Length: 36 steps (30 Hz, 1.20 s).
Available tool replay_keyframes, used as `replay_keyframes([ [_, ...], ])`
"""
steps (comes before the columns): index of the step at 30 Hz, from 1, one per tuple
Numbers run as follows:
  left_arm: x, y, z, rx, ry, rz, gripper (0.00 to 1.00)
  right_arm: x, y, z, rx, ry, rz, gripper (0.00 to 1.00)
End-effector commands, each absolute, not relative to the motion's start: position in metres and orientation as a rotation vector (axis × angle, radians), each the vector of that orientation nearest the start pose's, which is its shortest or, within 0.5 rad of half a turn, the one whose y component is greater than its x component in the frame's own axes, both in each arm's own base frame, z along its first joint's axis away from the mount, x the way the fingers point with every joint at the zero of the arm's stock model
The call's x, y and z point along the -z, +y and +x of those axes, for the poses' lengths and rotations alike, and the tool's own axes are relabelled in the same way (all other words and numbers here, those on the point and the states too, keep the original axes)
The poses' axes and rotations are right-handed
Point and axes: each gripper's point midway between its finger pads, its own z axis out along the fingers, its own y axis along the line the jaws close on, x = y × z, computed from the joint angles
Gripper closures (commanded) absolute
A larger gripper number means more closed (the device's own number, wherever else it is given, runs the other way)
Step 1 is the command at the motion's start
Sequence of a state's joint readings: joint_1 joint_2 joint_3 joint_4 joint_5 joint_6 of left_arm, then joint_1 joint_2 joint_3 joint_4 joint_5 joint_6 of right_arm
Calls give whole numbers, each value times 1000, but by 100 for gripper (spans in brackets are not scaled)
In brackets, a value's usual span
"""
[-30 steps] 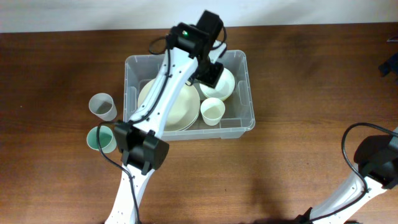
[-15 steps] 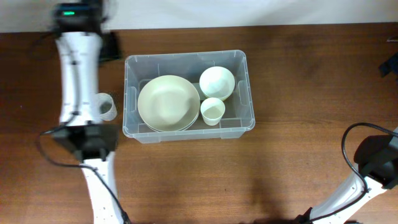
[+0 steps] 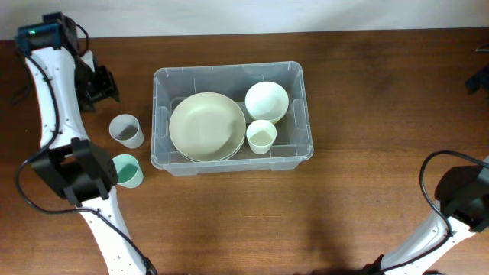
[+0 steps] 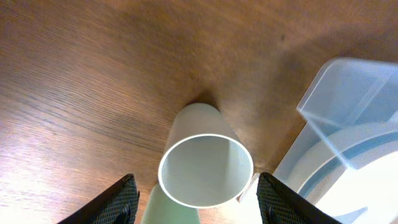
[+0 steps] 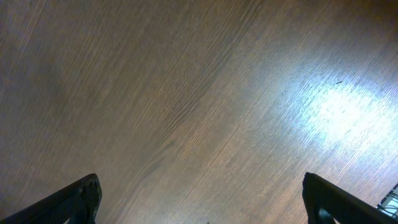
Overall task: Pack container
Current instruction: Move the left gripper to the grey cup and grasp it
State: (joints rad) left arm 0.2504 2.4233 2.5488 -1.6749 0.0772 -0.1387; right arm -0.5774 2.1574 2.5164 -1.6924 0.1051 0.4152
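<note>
No legible text, brand, number or sign anywhere. Nothing readable on the container (image 3: pixel 229 69) at twelve o'clock, nor on the grey cup (image 3: pixel 126 130) at nine, perhaps through blur.

A dark brown table (image 3: pixel 367 92) with fine wood grain fills the overhead frame. At centre, a clear, colourless container (image 3: pixel 229 72) shows a pale cream plate (image 3: pixel 207 127), a white bowl (image 3: pixel 267 101) and an off-white cup (image 3: pixel 261 137). At left stand a translucent grey cup (image 3: pixel 126 131) and a mint green cup (image 3: pixel 127 170). The arm (image 3: pixel 53 84) at upper left is white with black joints.
</note>
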Motion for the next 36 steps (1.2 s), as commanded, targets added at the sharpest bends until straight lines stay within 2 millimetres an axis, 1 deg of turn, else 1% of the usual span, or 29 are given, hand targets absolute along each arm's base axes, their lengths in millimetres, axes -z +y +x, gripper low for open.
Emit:
replay_keyframes([
  [1, -124, 98, 445, 138, 3081, -556, 37, -238, -251, 350, 197, 2548, 1407, 1],
  [2, -115, 99, 447, 134, 3084, -557, 37, -238, -251, 350, 197, 2548, 1408, 1],
  [6, -105, 103, 445, 125, 3097, -570, 37, -238, -251, 350, 197, 2548, 1407, 1],
  [10, -97, 109, 438, 132, 3121, -604, 37, -238, -251, 350, 197, 2548, 1408, 1],
  [14, -96, 112, 430, 137, 3149, -627, 37, -238, -252, 350, 197, 2547, 1408, 1],
  [20, -97, 109, 420, 146, 3198, -585, 37, -238, -251, 350, 197, 2548, 1407, 1],
  [25, -94, 112, 414, 114, 3232, -534, 37, -238, -251, 350, 197, 2548, 1407, 1],
  [27, -91, 111, 413, 114, 3240, -527, 37, -238, -251, 350, 197, 2548, 1407, 1],
  [31, -86, 120, 412, 34, 3248, -505, 38, -238, -251, 350, 197, 2548, 1407, 1],
  [36, -78, 122, 415, 33, 3247, -437, 38, -238, -251, 350, 197, 2548, 1407, 1],
])
